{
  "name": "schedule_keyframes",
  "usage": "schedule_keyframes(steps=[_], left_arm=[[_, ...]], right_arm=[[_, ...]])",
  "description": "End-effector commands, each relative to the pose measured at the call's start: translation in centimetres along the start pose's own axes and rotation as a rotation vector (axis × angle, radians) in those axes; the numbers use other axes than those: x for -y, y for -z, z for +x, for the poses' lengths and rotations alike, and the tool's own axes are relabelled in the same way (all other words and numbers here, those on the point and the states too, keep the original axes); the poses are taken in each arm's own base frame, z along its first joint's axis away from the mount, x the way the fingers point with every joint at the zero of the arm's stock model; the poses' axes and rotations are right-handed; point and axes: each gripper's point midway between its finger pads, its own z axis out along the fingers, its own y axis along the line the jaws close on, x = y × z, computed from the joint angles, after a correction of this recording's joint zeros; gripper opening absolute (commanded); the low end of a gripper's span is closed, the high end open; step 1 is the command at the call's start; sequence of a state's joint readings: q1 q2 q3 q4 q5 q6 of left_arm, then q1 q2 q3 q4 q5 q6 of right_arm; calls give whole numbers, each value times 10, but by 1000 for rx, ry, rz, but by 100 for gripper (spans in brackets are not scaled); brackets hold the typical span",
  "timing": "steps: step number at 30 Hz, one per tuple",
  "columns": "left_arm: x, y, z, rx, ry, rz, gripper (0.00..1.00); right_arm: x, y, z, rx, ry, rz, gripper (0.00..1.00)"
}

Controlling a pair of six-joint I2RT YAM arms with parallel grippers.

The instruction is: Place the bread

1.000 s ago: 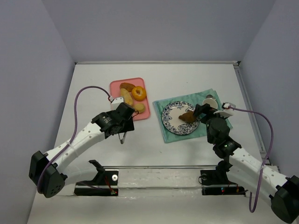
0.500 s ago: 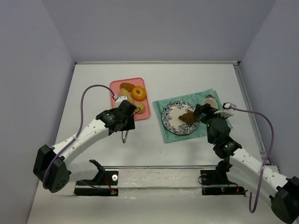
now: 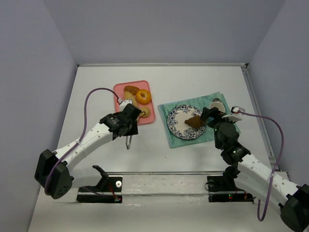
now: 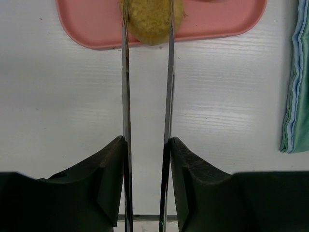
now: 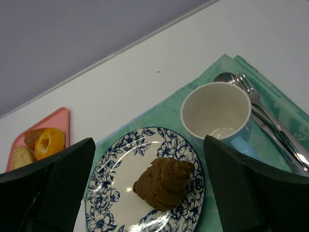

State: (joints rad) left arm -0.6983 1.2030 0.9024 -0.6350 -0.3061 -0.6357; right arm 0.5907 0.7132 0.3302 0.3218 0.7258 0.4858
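Observation:
A pink tray (image 3: 120, 89) holds several breads, among them a yellow-brown roll (image 3: 144, 112) at its near edge. My left gripper (image 3: 129, 123) is shut on metal tongs (image 4: 124, 96). In the left wrist view the left gripper (image 4: 147, 145) squeezes the two blades, whose tips straddle the roll (image 4: 149, 21) on the tray (image 4: 87, 24). A brown bread (image 3: 194, 121) lies on the blue-patterned plate (image 3: 176, 123). My right gripper (image 3: 205, 116) hovers open over it. In the right wrist view the right gripper (image 5: 148, 145) is empty above the bread (image 5: 164, 182) and plate (image 5: 111, 193).
The plate sits on a green cloth (image 3: 166, 135). A white cup (image 5: 217, 113) with a spoon and fork (image 5: 256, 104) stands on the cloth to the plate's right. An orange ring-shaped bread (image 3: 143, 96) lies on the tray. The table's back wall is behind the tray.
My left arm has moved forward and right towards the pink tray, bringing the tongs' tips around the roll. The right arm and the brown bread have not moved.

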Motion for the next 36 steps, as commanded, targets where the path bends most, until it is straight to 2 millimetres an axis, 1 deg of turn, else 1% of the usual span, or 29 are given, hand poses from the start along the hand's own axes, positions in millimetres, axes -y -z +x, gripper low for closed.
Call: schedule_keyframes(steps=[1,4,5,7,8,10,11,13,14,16,17,18,19,22,23,24,25,26,27,28,31,33,36], left_arm=[[3,22,-25,71,20,26,45],[7,34,-36,105,27,60,43],[12,43,-44,127,30,97,42],[19,51,-50,148,29,137,42],[24,58,-57,173,35,170,42],[40,67,-63,194,19,263,42],[47,70,-62,196,10,299,42],[69,79,-57,184,-25,403,42],[81,83,-58,196,-38,444,42],[96,89,-54,197,-68,481,42],[111,94,-49,194,-103,501,42],[118,96,-46,189,-122,510,42],[130,97,-40,176,-159,526,42],[149,94,-33,161,-207,557,42],[154,87,-29,145,-222,546,42],[160,84,-26,141,-240,554,42],[164,77,-22,125,-252,548,43],[172,78,-20,121,-272,575,44],[175,76,-19,115,-279,583,46],[181,72,-17,107,-287,588,49],[185,66,-13,92,-307,583,56],[189,61,-9,76,-316,585,58],[194,58,-5,63,-329,598,61]], right_arm=[[-9,0,-22,66,-48,-10,100],[-9,0,-23,68,-52,-11,100],[-9,0,-23,68,-51,-12,100],[-9,0,-23,69,-51,-11,100],[-9,0,-24,70,-54,-11,100],[-8,0,-24,71,-53,-8,100],[-9,0,-24,72,-55,-9,100],[-8,0,-24,72,-53,-5,100],[-8,0,-24,72,-53,-5,100],[-8,0,-24,72,-51,-5,100],[-8,0,-24,73,-52,-6,100],[-8,0,-25,74,-55,-6,100],[-8,0,-24,73,-54,-6,100],[-8,0,-25,74,-54,-8,100],[-8,0,-24,74,-54,-8,100],[-7,1,-25,77,-55,-8,100],[-8,1,-26,78,-56,-8,100],[-7,1,-25,78,-56,-8,100],[-7,1,-26,81,-57,-8,100],[-7,2,-26,79,-57,-9,100],[-6,2,-26,82,-54,-3,100],[-5,2,-26,82,-54,-2,100],[-5,1,-26,82,-53,0,100]])
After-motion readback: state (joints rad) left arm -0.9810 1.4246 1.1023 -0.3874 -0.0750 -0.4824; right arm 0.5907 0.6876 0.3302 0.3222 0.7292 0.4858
